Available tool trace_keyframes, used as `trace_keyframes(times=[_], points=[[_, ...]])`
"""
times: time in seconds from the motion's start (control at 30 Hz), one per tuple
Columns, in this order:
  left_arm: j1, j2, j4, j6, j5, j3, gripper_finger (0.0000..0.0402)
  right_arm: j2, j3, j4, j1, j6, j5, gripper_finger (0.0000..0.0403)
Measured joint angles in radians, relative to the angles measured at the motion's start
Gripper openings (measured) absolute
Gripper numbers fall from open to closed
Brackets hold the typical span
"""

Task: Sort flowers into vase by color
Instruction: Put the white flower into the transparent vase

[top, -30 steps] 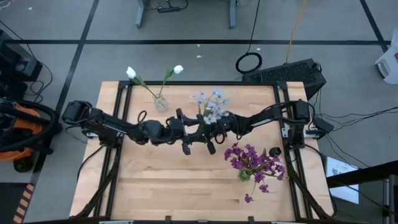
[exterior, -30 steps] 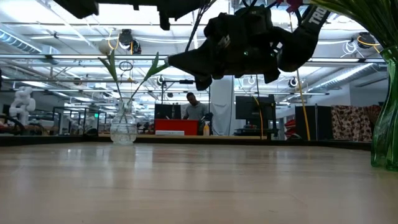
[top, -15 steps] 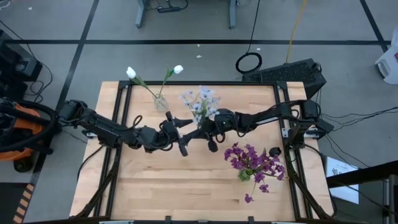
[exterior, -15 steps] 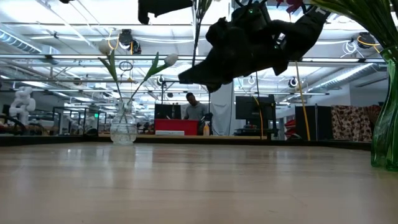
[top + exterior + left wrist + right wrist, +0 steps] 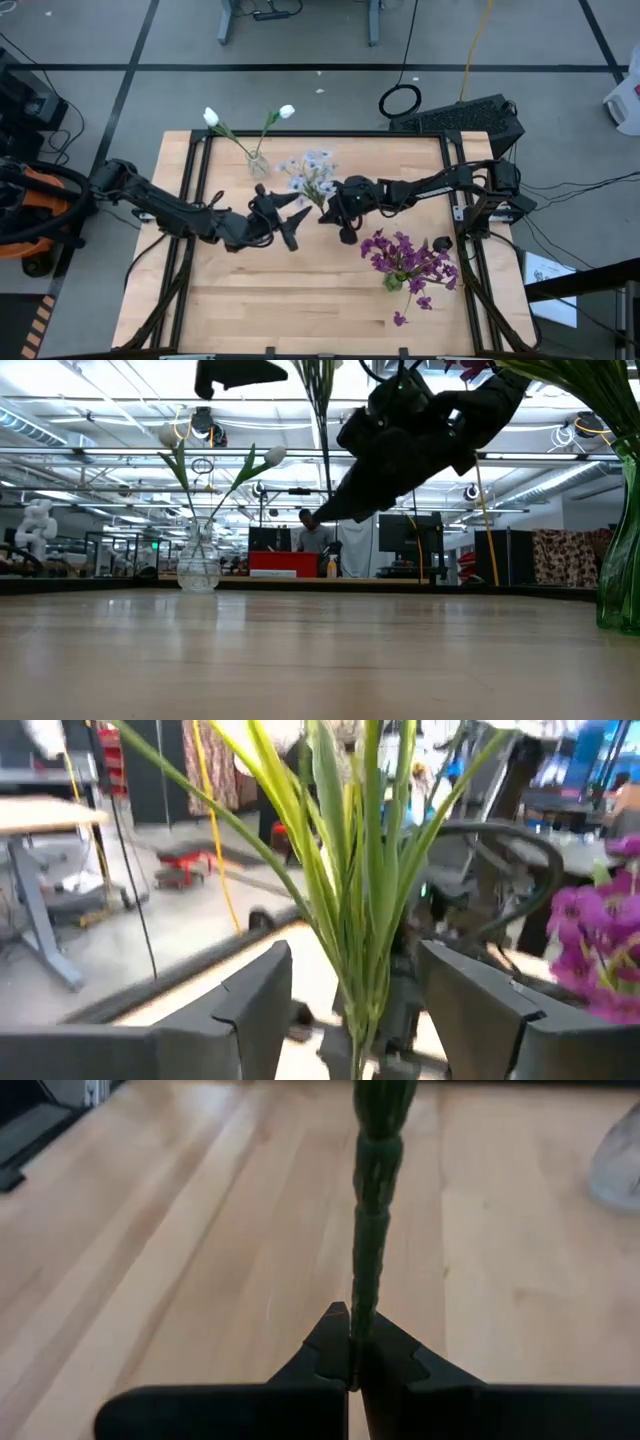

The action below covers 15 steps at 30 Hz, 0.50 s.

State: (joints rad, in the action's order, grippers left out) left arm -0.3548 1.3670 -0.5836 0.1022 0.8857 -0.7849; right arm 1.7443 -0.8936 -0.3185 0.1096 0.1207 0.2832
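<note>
Nearest, we saw the right gripper [image 5: 352, 1365] pinching the green stalk of the grey-blue flower stem [image 5: 308, 172] above mid-table, presumably for transfer (its destination vase was unclear). The left gripper [image 5: 283, 212] stood spread alongside. Farther off, the white-tulip vase [image 5: 258, 164]; the purple bunch's [image 5: 408, 260] vase was mostly hidden.

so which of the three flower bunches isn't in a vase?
The pale grey-blue bunch: the right gripper is shut on its stem above the table. The white tulips and the purple bunch each stand in a vase.
</note>
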Motion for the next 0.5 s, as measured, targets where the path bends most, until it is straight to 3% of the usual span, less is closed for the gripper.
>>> trace_keyframes(times=[0.33, 0.5], points=[[-0.04, -0.022, 0.18, 0.152, -0.029, 0.0, 0.0225, 0.0, 0.0, 0.068, -0.036, -0.005, 0.003, 0.0003], [-0.035, 0.02, 0.199, 0.232, -0.038, 0.001, 0.0267, 0.0, 0.0, 0.052, -0.076, -0.025, 0.003, 0.0004]])
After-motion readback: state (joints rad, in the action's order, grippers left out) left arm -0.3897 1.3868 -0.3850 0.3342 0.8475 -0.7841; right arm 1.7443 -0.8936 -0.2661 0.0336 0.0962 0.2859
